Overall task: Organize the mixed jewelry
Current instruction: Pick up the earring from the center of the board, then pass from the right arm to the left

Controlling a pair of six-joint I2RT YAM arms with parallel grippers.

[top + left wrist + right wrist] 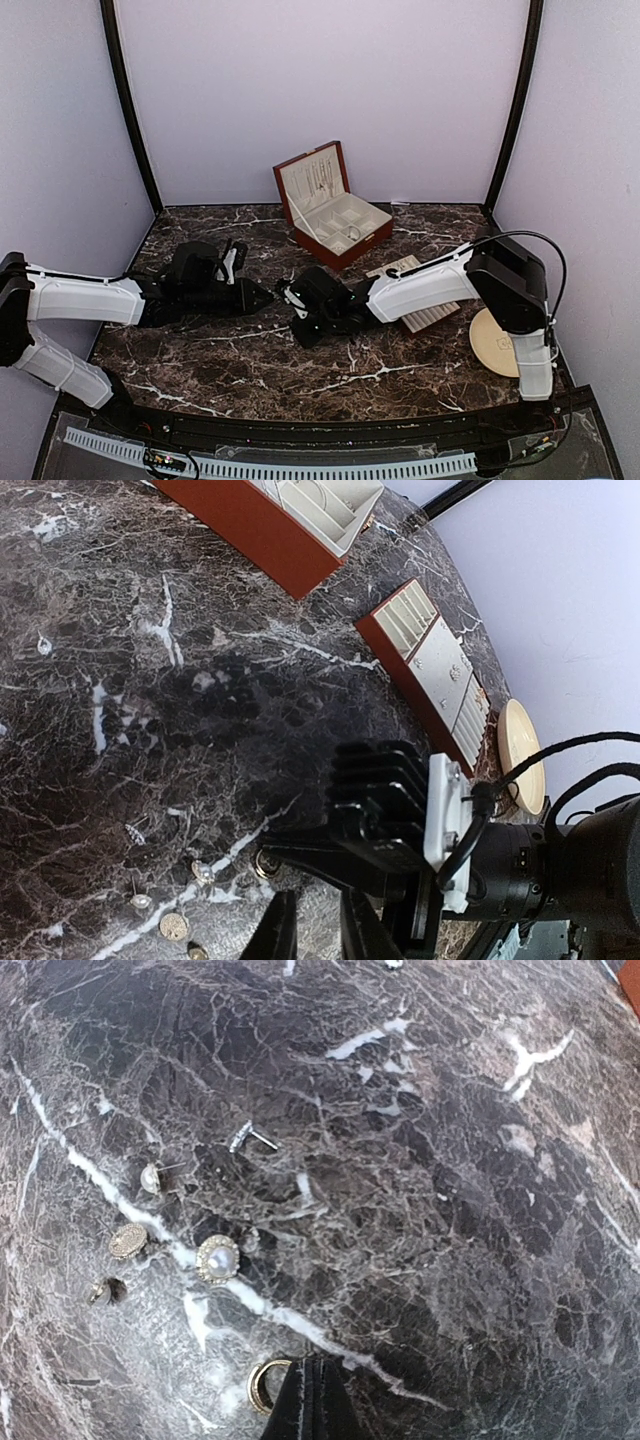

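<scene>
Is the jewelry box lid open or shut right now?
Open. The lid stands upright behind the box, showing its cream lining and the compartments below.

Robot test cell, lab-type, not a home. Plain pale wall panels [320,90] close in three sides; black poles [130,110] run up the corners. Dark marble-patterned desk [250,370] with two white-and-black arms, left arm [80,300] and right arm [420,285], bolted at its near edge. Ribbed white strip [300,465] and loose cabling along the front. No furnishings or household clutter.
</scene>
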